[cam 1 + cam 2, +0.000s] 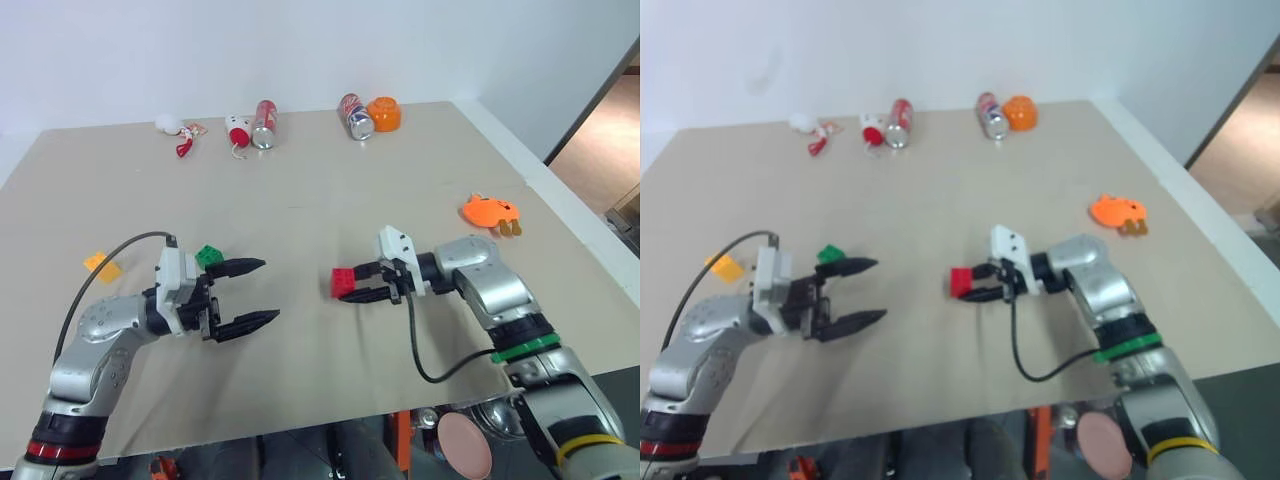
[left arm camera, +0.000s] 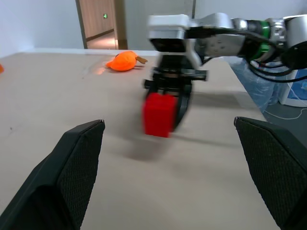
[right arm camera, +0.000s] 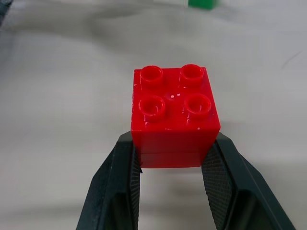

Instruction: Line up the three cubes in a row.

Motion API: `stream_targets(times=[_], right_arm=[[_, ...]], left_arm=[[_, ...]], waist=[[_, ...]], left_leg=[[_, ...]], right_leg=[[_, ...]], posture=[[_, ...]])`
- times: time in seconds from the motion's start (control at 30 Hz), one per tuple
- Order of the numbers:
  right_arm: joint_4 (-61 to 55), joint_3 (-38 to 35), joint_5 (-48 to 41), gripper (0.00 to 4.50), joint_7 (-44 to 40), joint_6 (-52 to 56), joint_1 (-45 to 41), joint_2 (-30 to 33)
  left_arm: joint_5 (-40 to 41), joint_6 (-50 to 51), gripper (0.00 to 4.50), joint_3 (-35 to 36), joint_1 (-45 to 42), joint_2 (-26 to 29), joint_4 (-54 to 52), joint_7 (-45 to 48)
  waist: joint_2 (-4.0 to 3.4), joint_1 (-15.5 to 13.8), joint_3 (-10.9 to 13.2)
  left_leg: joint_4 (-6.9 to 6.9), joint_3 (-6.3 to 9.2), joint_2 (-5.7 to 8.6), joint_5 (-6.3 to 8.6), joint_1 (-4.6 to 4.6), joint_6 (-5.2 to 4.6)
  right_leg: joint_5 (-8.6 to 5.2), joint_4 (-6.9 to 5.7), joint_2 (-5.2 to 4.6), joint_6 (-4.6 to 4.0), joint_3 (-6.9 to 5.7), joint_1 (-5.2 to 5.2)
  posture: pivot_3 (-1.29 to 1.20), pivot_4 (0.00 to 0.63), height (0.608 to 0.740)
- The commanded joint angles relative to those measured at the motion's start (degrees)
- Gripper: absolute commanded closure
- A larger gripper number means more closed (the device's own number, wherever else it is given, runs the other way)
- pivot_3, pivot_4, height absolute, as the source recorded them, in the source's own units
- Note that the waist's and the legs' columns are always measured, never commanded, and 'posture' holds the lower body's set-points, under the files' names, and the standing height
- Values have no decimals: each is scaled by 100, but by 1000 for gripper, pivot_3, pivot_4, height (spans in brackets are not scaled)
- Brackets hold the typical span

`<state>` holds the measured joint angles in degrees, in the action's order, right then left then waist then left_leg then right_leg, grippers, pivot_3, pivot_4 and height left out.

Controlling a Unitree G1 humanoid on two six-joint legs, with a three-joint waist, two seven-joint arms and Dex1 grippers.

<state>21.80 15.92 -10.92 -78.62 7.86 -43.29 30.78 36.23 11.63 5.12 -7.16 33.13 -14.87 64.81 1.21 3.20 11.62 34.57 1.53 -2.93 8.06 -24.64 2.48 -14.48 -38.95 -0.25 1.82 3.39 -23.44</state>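
Now: right hand (image 1: 362,285) clamps red cube (image 1: 343,283) | left hand (image 1: 255,294) apart | cans (image 1: 264,124) far

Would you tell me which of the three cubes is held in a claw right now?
The red cube, clamped in the right claw; the green cube and yellow-orange cube lie free.

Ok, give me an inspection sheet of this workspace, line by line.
Surface: beige table, flat.
Job's things: red cube held in the right claw; green cube beside the left claw; yellow-orange cube near the left edge.
Clutter: two cans, orange bowl, orange toy, small toys at the far edge.
Claws: left claw open, empty; right claw shut on the red cube.
Cables: black cable on each arm.
Surroundings: white wall.
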Motion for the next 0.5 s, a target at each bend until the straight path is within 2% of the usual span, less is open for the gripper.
stream_targets(times=[0.03, 0.3, 0.5], right_arm=[[478, -74, 24, 3282, -223, -429, -441, -142], [952, 37, 259, 3282, -642, -1159, -336, -184], [1225, -61, 423, 3282, -680, -1489, -130, -73]], left_arm=[[112, 12, 0, 394, 263, 217, -410, -118], [107, -59, 0, 896, 901, 352, -638, -360], [207, 9, 0, 974, 976, 365, -813, -528]], waist=[[1, -8, 1], [2, -55, 0], [2, -52, 0]], left_leg=[[-1, 0, 1, 0, 0, 1], [-10, 2, 0, 12, -1, 18], [-9, 2, -1, 12, 2, 19]], right_leg=[[3, 0, 0, 5, 0, 0], [-9, 1, -2, -11, -3, -1], [-9, 1, -1, -12, -3, -1]], posture=[[0, 150, 740], [0, 150, 740], [0, 150, 740]])
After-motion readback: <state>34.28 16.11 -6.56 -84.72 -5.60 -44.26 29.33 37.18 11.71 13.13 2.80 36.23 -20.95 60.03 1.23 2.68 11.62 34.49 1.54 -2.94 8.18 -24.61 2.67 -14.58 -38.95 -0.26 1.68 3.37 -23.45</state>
